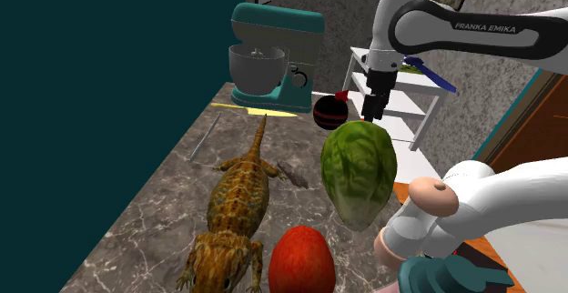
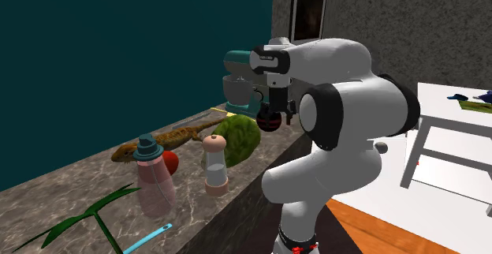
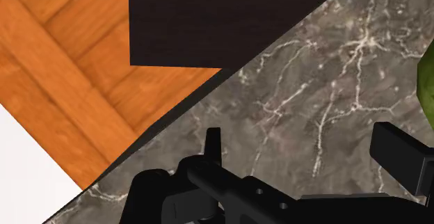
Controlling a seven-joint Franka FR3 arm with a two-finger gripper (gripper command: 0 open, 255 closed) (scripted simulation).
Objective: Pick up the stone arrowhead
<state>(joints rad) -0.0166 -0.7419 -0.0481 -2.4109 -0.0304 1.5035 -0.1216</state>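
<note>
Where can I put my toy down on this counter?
Bare counter lies between the lizard and the teal wall, and between the lizard's tail and the black ball. It's crowded where the lettuce, red fruit and lizard bunch together.

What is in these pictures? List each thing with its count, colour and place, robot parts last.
counter: one, grey marbled, before the teal wall.
mixer: one, teal, counter's far end.
lizard: one, orange-brown, along the counter.
arrowhead: one, grey, between lizard and lettuce.
lettuce: one, green, by the counter edge.
fruit: one, red, beside the lizard.
ball: one, black and red, near the mixer.
mill: one, pale, counter edge.
bottle: one, pink, teal cap, beside the mill.
leaf: one, green, beside the bottle.
table: one, white, beyond the counter.
arm: one, white, dark joints, over the counter edge.
tool: one, black, open, above the counter beside the lettuce.
</note>
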